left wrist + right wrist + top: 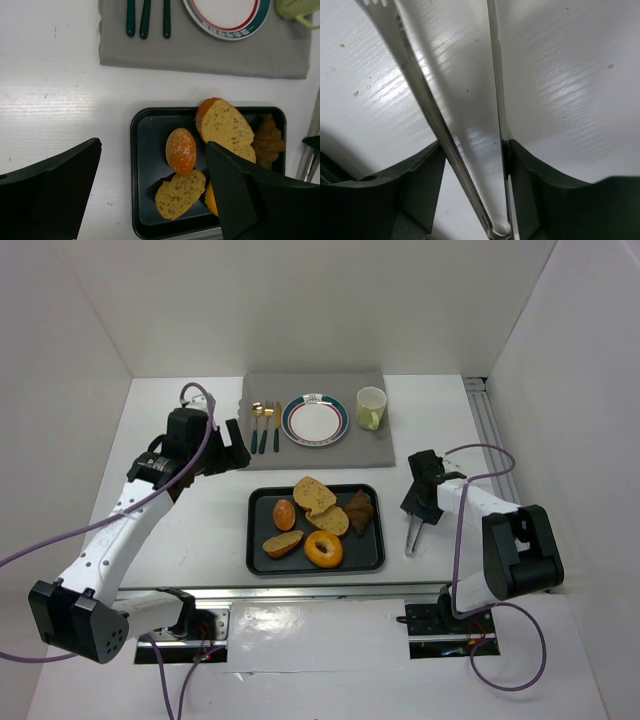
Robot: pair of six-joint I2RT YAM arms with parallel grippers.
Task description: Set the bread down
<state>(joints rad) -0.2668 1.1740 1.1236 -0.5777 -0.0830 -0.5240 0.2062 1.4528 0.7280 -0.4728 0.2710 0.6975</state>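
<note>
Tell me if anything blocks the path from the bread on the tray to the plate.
Nothing visible does. Between the bread on the tray and the plate lie only bare table and grey mat. The cutlery sits left of the plate, the cup right of it, both off that line.

1. One black tray (258, 532), near centre.
2. Three bread slices (313, 493) (330, 521) (283, 543) on the tray.
3. One round bun (284, 513), one bagel (323, 549) and one brown pastry (360, 510), also on the tray.
4. One grey mat (372, 450), far side.
5. One plate (315, 420) and one cup (371, 407) on the mat.
6. Three green-handled cutlery pieces (257, 430) (267, 430) (276, 430), left of the plate.
7. One pair of tongs (413, 536), right of the tray.
</note>
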